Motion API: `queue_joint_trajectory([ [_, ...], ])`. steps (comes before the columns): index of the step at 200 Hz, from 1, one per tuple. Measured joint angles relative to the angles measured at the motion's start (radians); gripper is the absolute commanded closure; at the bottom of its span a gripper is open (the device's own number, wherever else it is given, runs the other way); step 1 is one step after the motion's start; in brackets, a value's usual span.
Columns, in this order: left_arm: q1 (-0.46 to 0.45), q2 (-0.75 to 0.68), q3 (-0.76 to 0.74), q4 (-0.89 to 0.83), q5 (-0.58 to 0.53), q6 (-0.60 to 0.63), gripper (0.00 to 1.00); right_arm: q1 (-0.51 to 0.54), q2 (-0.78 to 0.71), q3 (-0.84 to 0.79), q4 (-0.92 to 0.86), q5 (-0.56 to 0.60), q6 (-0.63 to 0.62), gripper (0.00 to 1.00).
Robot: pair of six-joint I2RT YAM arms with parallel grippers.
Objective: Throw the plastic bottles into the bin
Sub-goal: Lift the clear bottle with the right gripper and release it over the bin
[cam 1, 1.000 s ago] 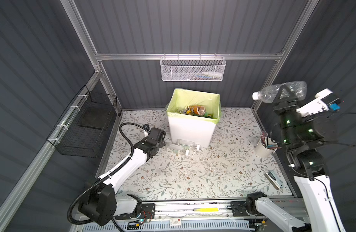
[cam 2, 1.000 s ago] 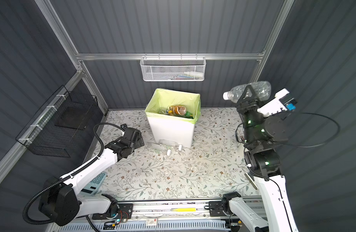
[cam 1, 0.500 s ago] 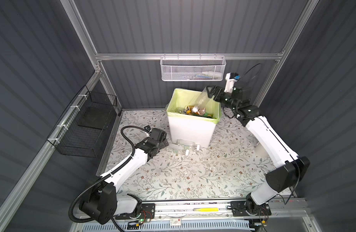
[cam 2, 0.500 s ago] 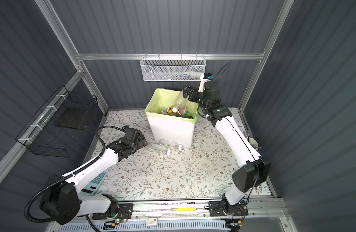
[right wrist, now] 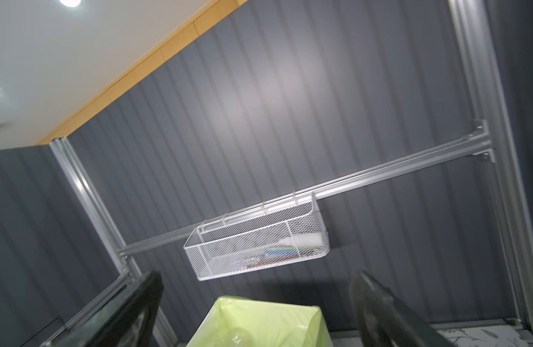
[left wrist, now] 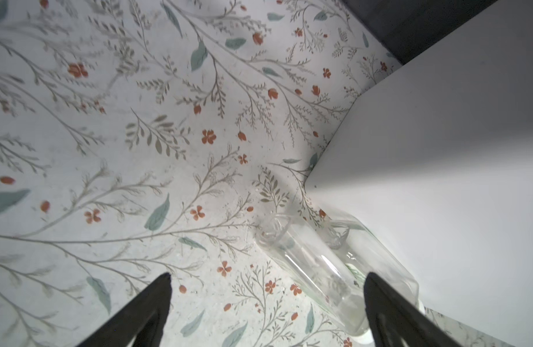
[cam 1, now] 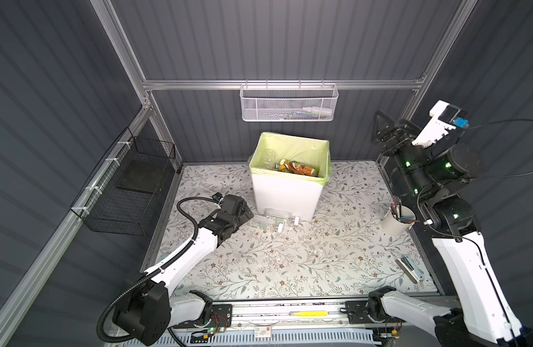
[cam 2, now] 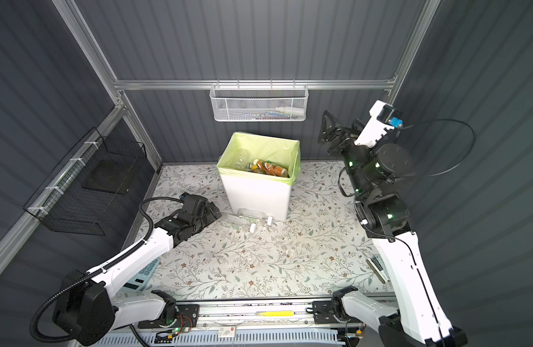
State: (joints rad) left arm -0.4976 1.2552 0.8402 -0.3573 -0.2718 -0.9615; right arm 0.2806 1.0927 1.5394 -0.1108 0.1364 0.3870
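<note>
The bin [cam 1: 289, 195] [cam 2: 256, 198] is a tall white box with a lime-green bag, standing at the back middle. Inside it lie an orange-labelled bottle [cam 1: 298, 168] and a clear bottle [cam 1: 266, 157] [right wrist: 238, 339]. Two clear plastic bottles [cam 1: 274, 218] [cam 2: 247, 220] lie on the floor against the bin's front. My left gripper [cam 1: 248, 212] [left wrist: 266, 279] is low beside them and open; one clear bottle [left wrist: 319, 264] lies just ahead of its jaws, near one fingertip. My right gripper [cam 1: 379, 130] [right wrist: 256, 276] is raised high at the right, open and empty, facing the bin [right wrist: 259, 321].
A white mesh basket [cam 1: 289, 103] hangs on the back rail above the bin. A black wire basket [cam 1: 130, 192] hangs on the left wall. At the right stand a white cup of pens [cam 1: 399, 220] and a small flat device [cam 1: 409, 267]. A calculator [cam 2: 140, 276] lies at front left.
The right gripper, shut on a clear bottle high at the right, swung over the bin, opened and let it go, then swung back right, empty. The left arm barely moved.
</note>
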Motion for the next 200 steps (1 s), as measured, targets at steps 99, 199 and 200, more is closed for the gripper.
queue_joint_trajectory([
  [99,-0.076,0.201,-0.041,0.2,0.139,-0.278,0.0,-0.202,-0.192,-0.708,-0.107,0.029,0.221,0.01],
  [199,-0.076,0.325,-0.046,0.33,0.132,-0.42,0.07,-0.252,-0.28,-0.799,-0.127,0.032,0.302,0.01],
  [200,-0.076,0.325,-0.046,0.333,0.132,-0.421,0.08,-0.252,-0.28,-0.799,-0.127,0.032,0.302,0.01],
])
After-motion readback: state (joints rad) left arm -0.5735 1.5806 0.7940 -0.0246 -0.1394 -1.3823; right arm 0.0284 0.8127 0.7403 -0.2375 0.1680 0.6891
